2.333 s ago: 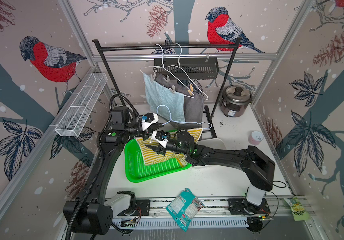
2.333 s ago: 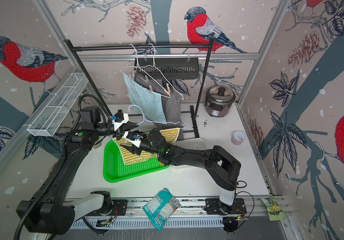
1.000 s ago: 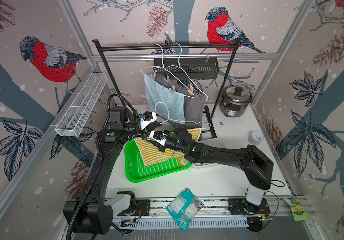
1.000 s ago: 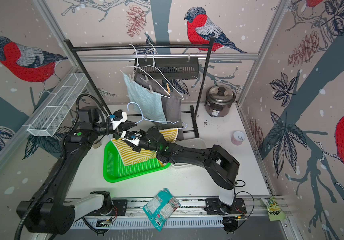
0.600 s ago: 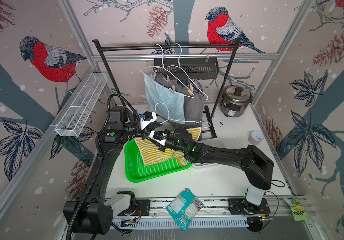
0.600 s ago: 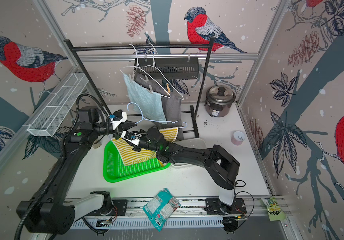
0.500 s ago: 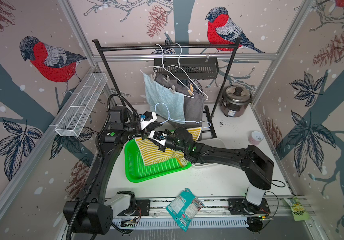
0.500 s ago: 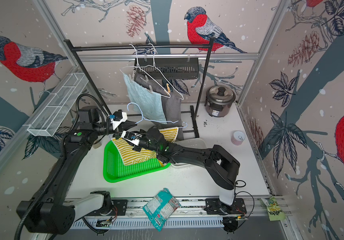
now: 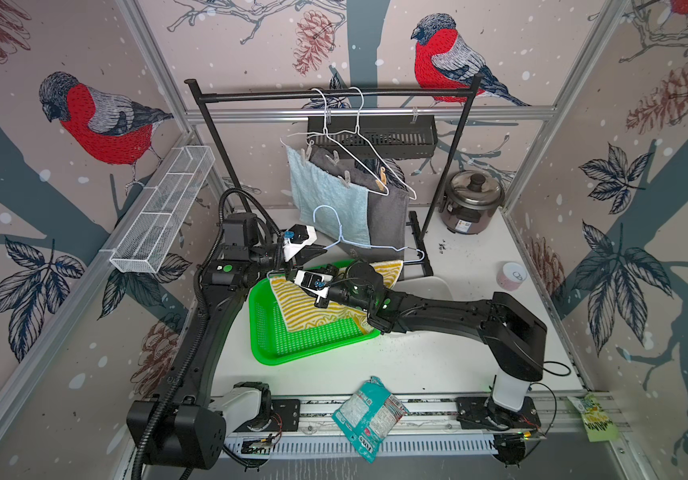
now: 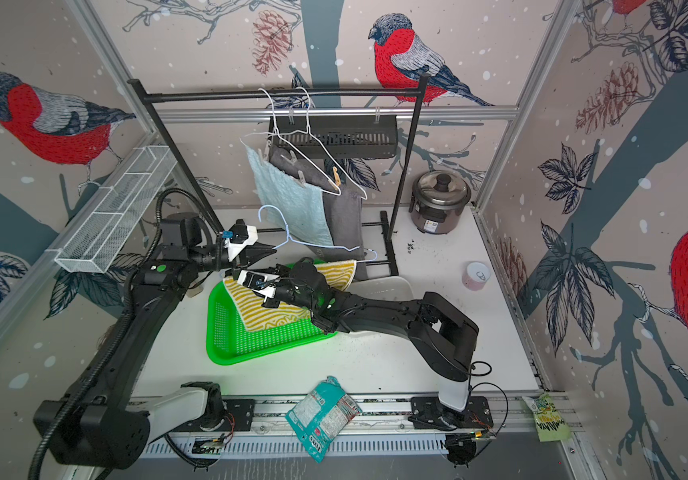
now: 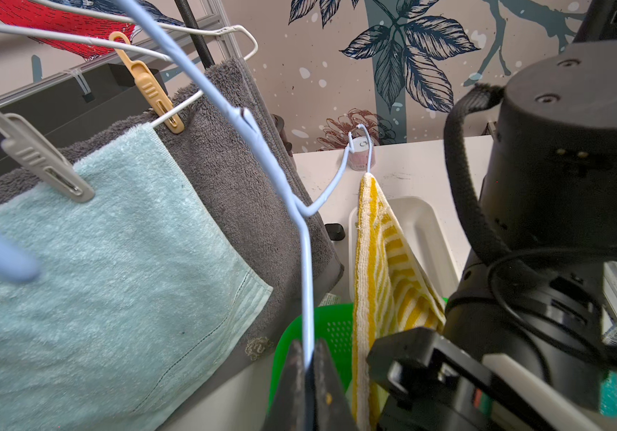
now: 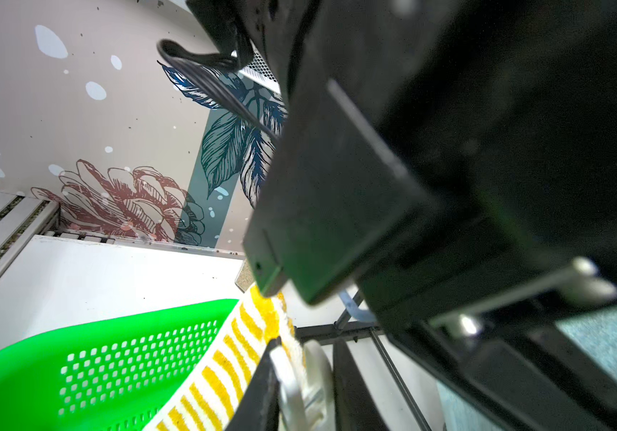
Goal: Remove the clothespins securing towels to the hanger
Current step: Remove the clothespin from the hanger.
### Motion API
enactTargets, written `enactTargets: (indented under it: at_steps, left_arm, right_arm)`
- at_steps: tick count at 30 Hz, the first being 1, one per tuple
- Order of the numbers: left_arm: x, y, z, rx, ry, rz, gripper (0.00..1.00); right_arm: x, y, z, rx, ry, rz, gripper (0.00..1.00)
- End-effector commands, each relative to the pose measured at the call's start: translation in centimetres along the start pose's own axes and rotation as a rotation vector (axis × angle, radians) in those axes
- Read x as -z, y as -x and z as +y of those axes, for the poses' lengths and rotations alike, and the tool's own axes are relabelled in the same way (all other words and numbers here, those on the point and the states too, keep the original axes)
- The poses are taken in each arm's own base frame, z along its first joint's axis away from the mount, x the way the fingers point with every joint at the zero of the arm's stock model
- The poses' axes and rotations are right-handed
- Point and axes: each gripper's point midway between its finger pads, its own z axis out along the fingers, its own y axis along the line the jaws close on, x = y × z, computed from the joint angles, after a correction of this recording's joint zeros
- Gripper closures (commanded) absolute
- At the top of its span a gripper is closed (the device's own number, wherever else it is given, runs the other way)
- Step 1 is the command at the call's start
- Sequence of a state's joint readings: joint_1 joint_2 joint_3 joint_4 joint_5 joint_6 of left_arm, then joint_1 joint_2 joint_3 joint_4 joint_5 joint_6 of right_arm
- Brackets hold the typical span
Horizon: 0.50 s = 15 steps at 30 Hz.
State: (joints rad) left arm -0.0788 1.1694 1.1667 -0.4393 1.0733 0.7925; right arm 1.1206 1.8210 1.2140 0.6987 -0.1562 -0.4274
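Clothespin [image 12: 299, 388] in right tool [image 12: 305, 350], jaws narrower

Pinkish-beige wallpaper with red-breasted bullfinches, pine cones and dark leaves [image 9: 97, 120] covers three walls, edged by silver aluminium posts [image 9: 155, 70]. A white table [image 9: 450, 365] carries a black metal clothes rail [image 9: 250, 96]. Lighting is even.
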Motion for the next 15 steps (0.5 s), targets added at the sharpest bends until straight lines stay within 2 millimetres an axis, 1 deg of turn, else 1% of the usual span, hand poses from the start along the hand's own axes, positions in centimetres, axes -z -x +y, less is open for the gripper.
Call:
enactTargets:
  at_steps: [1, 7, 9, 15]
  left_arm:
    - [0.1, 0.5, -0.1, -0.038, -0.003, -0.019, 1.00]
    - [0.2, 0.6, -0.2, -0.042, -0.002, -0.020, 1.00]
    - [0.2, 0.6, -0.2, -0.041, -0.002, -0.020, 1.00]
    - [0.2, 0.5, -0.3, -0.042, 0.004, -0.017, 1.00]
  right_arm:
    - [0.3, 1.2, -0.9, 0.035, -0.063, -0.040, 0.81]
    - [0.8, 1.5, -1.7, 0.067, -0.133, -0.054, 0.82]
    - [1.1, 1.7, -1.7, 0.076, -0.144, -0.063, 0.82]
    - [1.9, 2.9, -1.7, 0.093, -0.159, -0.107, 0.82]
